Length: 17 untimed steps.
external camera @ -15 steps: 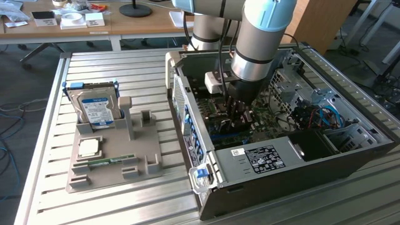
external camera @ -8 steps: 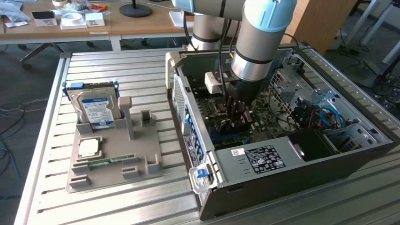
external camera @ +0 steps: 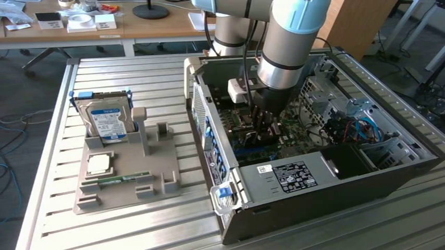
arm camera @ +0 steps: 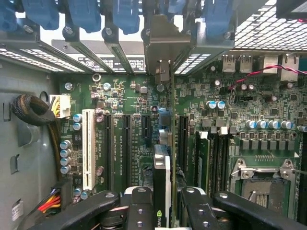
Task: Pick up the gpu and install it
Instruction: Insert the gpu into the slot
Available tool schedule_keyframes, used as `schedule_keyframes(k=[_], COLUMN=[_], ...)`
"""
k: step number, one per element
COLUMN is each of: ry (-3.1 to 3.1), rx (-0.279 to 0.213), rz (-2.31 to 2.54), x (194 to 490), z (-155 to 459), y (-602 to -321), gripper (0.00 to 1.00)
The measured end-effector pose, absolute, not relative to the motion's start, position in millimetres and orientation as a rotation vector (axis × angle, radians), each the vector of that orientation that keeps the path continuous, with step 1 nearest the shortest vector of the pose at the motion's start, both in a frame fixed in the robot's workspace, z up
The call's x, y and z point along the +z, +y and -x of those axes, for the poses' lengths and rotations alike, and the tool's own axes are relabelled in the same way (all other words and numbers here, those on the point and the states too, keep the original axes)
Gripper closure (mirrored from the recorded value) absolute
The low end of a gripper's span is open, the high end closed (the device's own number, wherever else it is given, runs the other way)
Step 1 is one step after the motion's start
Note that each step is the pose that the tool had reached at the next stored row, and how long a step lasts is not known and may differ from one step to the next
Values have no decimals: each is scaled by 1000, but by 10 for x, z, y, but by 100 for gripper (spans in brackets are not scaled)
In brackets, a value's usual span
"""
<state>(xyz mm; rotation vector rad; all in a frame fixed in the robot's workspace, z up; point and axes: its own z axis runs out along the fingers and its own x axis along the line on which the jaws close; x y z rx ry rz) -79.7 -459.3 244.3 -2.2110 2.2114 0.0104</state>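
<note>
Aluminium slatted table (external camera: 139, 224) carries the open computer case (external camera: 334, 192), and on the exterior view's left the grey fixture tray (external camera: 118, 200)

Arm (external camera: 288, 47) reaches down into the case, with the gripper (external camera: 268, 122) low among the boards

Tray holds the hard drive (external camera: 104, 122) upright and the memory stick (external camera: 116, 179) lying flat. The upright holders (external camera: 143, 130) beside the drive carry no card, so the pick-up reads as done

Motherboard (arm camera: 144, 96): green, its long black expansion slots run parallel to the card

- Position: the gpu (arm camera: 162, 177) is inside the case, over the motherboard, among the slots
- Grip: the gripper (arm camera: 165, 213) has its jaws pinching the gpu, one of the fingers (arm camera: 139, 211) on each face
- Attitude: card stands on edge, thin edge toward the wrist camera, faces turned sideways
- Long axis: runs from the gripper toward the case's rear wall, in line with the slots
- Far end: metal bracket (arm camera: 160, 48) sits at the rear openings, under the blue latches (arm camera: 81, 14)

Progress, as a judgement: late in the task. Card is brought in and lined up. Cannot tell whether its lower edge has entered a slot, or which slot it stands over. Seating is not confirmed, and the gpu is not yet let go
</note>
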Motion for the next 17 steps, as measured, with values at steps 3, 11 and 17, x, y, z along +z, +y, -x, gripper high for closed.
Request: schedule_keyframes(k=[3, 11, 17], ry=[2211, 2209, 2208], rx=[9, 7, 6], rz=[2211, 2209, 2208], x=[2427, 2409, 2401], z=[798, 801, 809], y=[-4595, -4595, -4594], gripper=[73, 73, 73])
